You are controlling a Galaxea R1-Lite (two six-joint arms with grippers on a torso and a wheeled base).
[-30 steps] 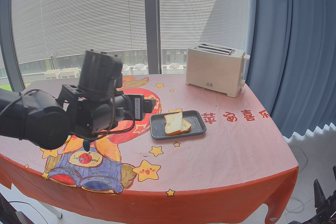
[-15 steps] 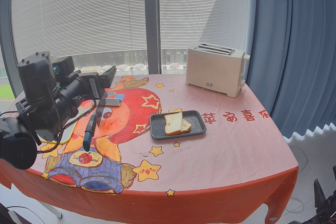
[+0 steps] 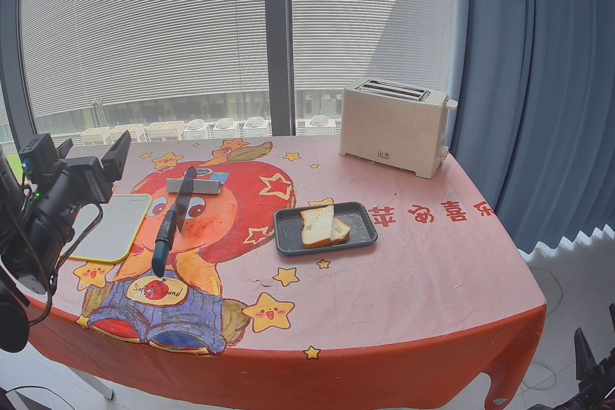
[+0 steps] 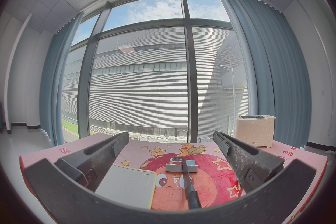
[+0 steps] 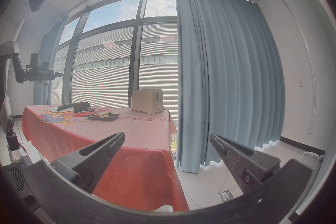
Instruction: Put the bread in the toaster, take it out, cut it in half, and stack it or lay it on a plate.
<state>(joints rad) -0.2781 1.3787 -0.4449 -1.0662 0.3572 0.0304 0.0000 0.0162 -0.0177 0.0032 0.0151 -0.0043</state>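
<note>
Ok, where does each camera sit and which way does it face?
Head view: on the head, looking down at the table; left gripper at left edge.
Left wrist view: level over the table, facing the window; its open gripper frames the knife.
Right wrist view: low beside the table, facing curtain; right gripper open.
Shared: toaster in all three.

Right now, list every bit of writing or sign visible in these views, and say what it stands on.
Beige boxy toaster: small dark mark low on its front, too small to read.
Red cartoon-print tablecloth: large red characters beside the dark rectangular tray, upright, not surely readable.
Apple badge on the cloth: curly lettering, too blurred.
</note>
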